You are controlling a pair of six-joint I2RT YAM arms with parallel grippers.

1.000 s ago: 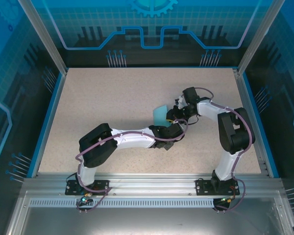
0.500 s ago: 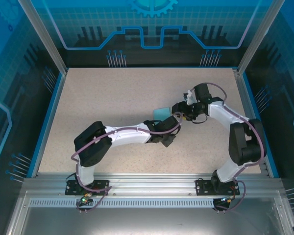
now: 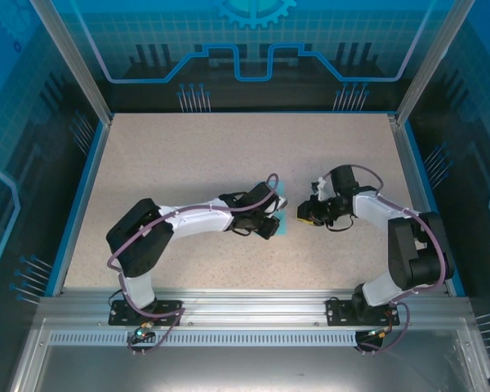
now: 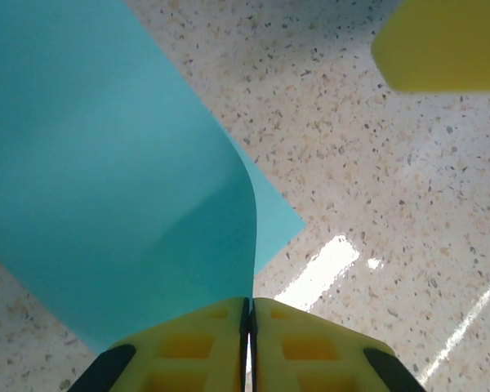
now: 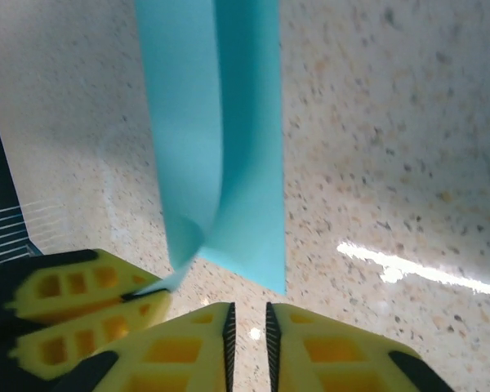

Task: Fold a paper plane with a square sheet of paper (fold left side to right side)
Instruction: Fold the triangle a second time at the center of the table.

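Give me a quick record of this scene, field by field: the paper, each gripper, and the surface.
paper: square sheet of paper, turquoise, curled over itself, partly lifted
left gripper: shut on the sheet's edge
right gripper: nearly shut, holding nothing, just short of the sheet
surface: speckled beige table
fold state: bent over, not pressed flat

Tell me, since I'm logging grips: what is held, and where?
The left gripper pinches the square sheet of paper at its curled-over edge; the right gripper holds nothing.

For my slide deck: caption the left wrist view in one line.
Left end effector pinches the turquoise square sheet of paper mid-fold above the speckled table.
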